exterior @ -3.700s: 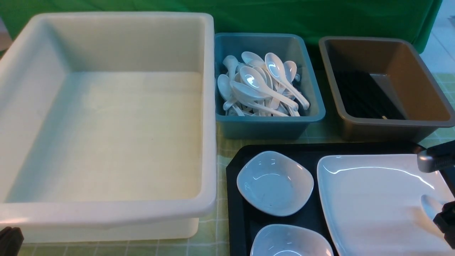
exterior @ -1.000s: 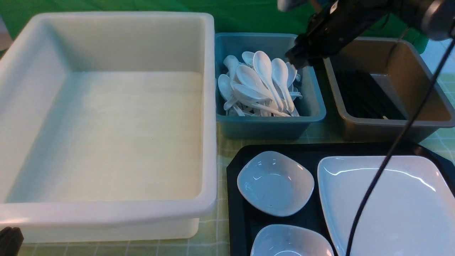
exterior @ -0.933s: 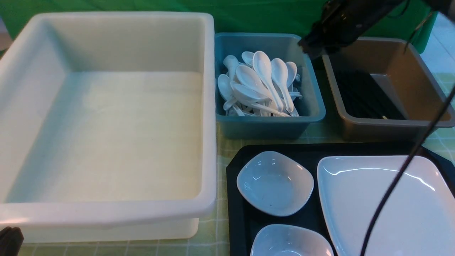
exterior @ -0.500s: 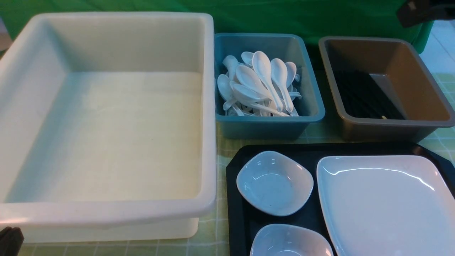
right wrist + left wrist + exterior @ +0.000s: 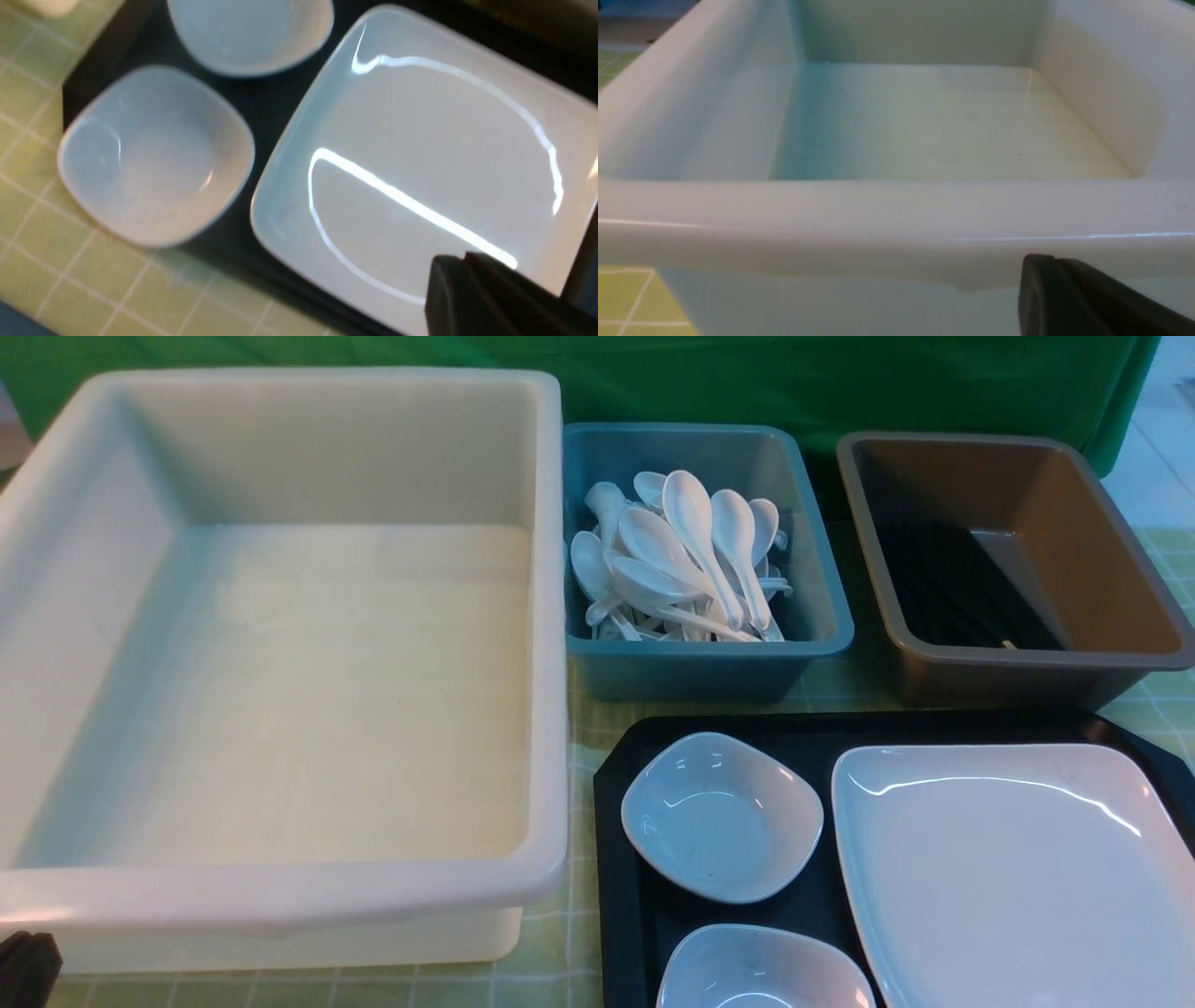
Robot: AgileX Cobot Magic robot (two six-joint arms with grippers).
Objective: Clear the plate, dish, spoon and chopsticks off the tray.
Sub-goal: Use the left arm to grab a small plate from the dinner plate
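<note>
The plate [image 5: 1008,877] is sitting on the right of the tray [image 5: 621,896], two small dishes [image 5: 722,817] lying just left of it. Spoons [image 5: 686,560] are lying in the blue bin [image 5: 691,672] — chopsticks [image 5: 952,588] in the brown bin [image 5: 1102,551]. The right gripper [image 5: 451,280] is hovering clenched, empty, over the plate; the left gripper [image 5: 1041,280] is sitting clenched beside the white bin [image 5: 280,896].

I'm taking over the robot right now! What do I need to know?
The left gripper is shut and empty, beside the white bin.
The right gripper is shut and empty, above the plate.
On the tray: the plate and two small dishes.
Done: no spoon or chopsticks show on the tray; spoons lie in the blue bin, chopsticks in the brown bin.
Left: take the plate and both dishes off.
</note>
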